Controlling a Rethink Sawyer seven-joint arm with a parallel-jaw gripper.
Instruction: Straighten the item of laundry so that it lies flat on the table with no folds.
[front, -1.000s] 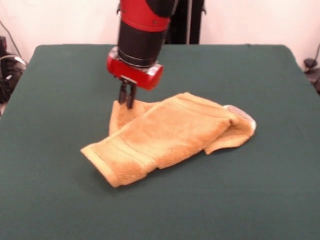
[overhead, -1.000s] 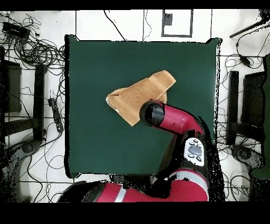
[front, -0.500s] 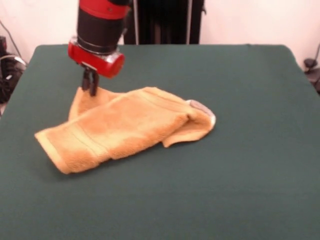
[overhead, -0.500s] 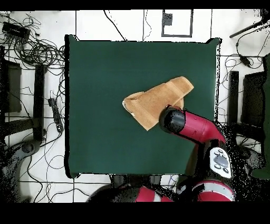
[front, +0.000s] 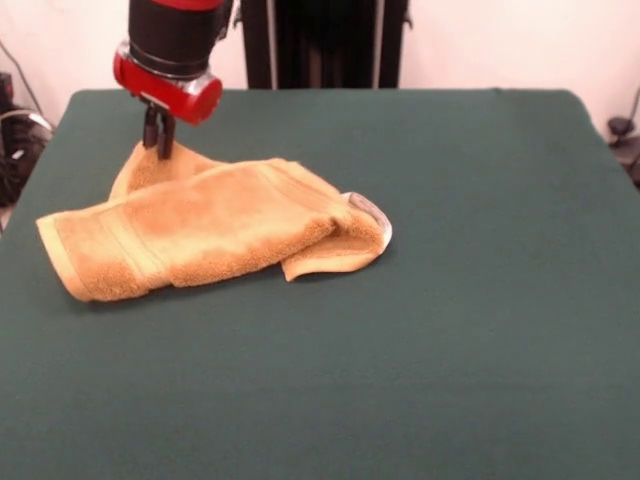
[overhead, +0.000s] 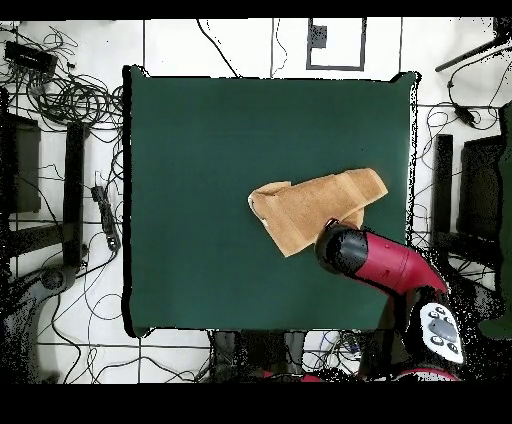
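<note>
The item of laundry (front: 200, 230) is an orange-tan towel, folded over on itself lengthwise, lying at the left of the green table (front: 450, 330) in the front view. A stripe band shows near its left end and a pale patch at its right end. My gripper (front: 158, 145) is shut on the towel's far left corner, which it holds a little raised. In the overhead view the towel (overhead: 315, 205) lies right of centre, and the arm's red wrist (overhead: 345, 250) covers the gripper and that corner.
The towel's left end lies close to the table's left edge (front: 25, 215) in the front view. Cables and stands (overhead: 60, 100) surround the table on the floor in the overhead view.
My gripper has dragged the towel by its corner to the left in the front view, toward the table's edge. The whole towel slid along, still folded.
</note>
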